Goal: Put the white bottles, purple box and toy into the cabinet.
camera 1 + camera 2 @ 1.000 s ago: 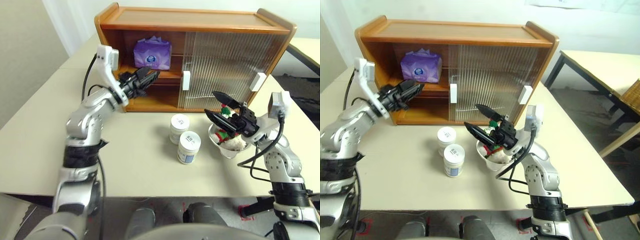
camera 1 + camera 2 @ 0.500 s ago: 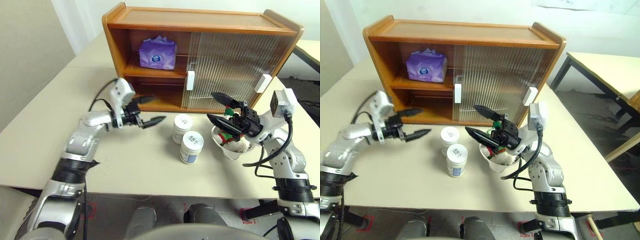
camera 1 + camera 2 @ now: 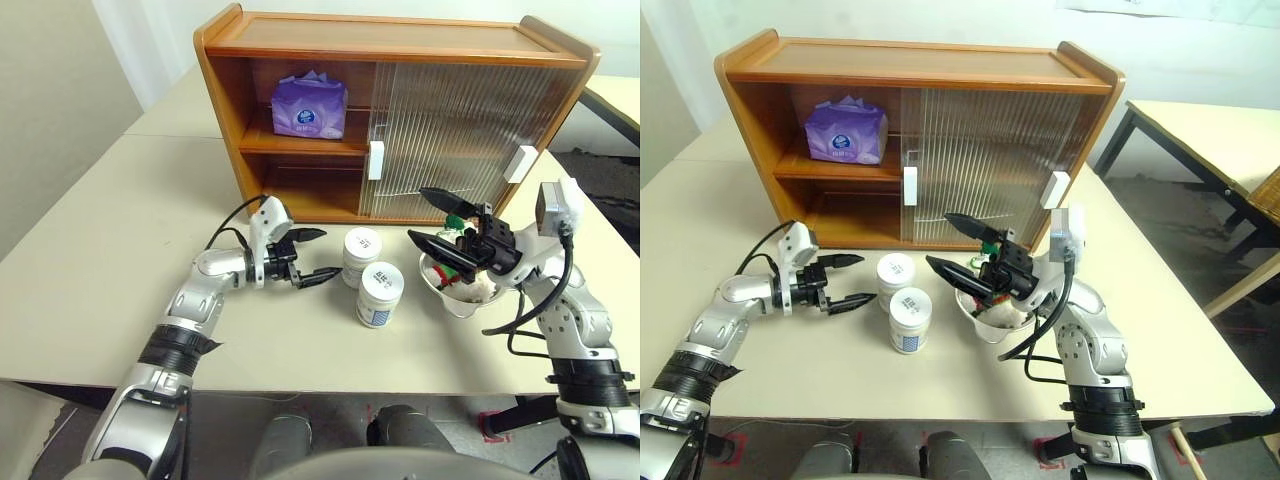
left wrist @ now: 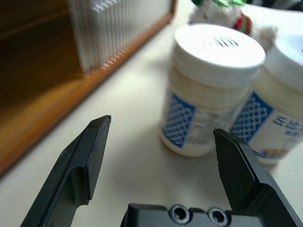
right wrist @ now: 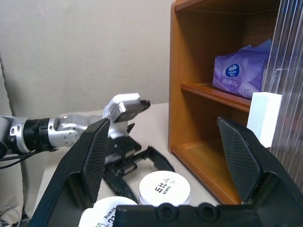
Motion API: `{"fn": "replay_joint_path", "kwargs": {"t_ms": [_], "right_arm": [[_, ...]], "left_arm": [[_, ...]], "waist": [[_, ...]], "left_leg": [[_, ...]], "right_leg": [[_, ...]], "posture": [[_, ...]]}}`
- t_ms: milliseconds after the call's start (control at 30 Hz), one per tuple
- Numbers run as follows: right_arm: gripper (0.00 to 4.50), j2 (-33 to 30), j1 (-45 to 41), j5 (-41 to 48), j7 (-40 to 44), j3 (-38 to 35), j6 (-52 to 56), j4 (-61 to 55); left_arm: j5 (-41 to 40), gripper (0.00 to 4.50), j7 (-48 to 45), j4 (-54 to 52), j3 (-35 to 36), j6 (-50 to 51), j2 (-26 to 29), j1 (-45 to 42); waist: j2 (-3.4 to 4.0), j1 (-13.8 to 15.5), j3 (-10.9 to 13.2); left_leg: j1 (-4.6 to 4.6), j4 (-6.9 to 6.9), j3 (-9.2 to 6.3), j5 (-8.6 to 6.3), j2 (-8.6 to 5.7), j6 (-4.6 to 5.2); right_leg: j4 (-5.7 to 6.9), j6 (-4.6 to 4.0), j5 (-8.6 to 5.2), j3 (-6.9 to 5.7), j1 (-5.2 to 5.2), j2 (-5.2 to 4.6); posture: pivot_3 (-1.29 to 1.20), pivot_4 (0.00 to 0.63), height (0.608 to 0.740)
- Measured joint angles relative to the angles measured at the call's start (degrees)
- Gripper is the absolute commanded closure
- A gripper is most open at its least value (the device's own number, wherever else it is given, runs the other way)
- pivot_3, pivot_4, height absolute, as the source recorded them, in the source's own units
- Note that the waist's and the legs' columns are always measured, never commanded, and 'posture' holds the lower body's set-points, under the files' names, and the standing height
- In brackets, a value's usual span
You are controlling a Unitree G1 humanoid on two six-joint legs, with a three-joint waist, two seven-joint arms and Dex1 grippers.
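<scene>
Two white bottles stand on the table in front of the cabinet (image 3: 400,60), one nearer it (image 3: 361,256) and one closer to me (image 3: 379,293). Low over the table, my left gripper (image 3: 330,253) is open just left of the rear bottle (image 4: 215,90), with nothing between its fingers. The purple box (image 3: 310,105) lies on the upper shelf in the cabinet's open left half. The toy (image 3: 462,280) sits in a white bowl (image 3: 450,300) to the right of the bottles. Above the bowl my right gripper (image 3: 416,212) is open, pointing left, and empty.
Ribbed sliding doors (image 3: 450,130) with white handles cover the cabinet's right half. The lower left shelf (image 3: 300,190) is bare. Open tabletop (image 3: 100,220) stretches to the left and front. Another table (image 3: 1200,130) stands off to the right.
My left arm came down from the cabinet's open side to the tabletop, and its gripper opened wide beside the rear bottle. The right arm stayed put.
</scene>
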Motion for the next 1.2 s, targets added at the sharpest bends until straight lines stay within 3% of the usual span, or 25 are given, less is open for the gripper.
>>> {"fn": "replay_joint_path", "kwargs": {"t_ms": [667,867,1200], "right_arm": [[0.0,0.1,-0.1,-0.3,-0.5,0.7,0.0,0.4],[0.0,-0.3,0.3,-0.3,-0.4,0.7,-0.1,0.4],[0.0,-0.5,0.6,-0.3,-0.5,0.7,-0.1,0.4]], "left_arm": [[4.5,0.03,3.5,8.5,-3.2,-0.3,-6.7,-1.4],[3.8,1.37,3.0,9.7,-3.0,-1.2,-7.5,-1.4],[3.4,1.38,2.2,9.8,-2.3,-2.2,-7.9,-0.7]], "waist": [[0.14,-0.3,-0.1],[0.16,-0.4,-0.1],[0.17,-0.5,-0.1]], "left_leg": [[0.08,0.03,0.0,0.01,-0.01,0.02],[0.1,0.03,0.01,0.01,-0.02,0.02],[0.11,0.01,0.01,0.01,-0.03,0.02]], "right_leg": [[-0.01,0.26,-0.09,0.01,0.11,0.01],[-0.01,0.28,-0.1,0.01,0.14,0.01],[-0.02,0.41,-0.17,0.01,0.17,0.01]], "posture": [[-0.13,0.0,0.74],[-0.14,0.0,0.74],[-0.14,0.0,0.74]]}}
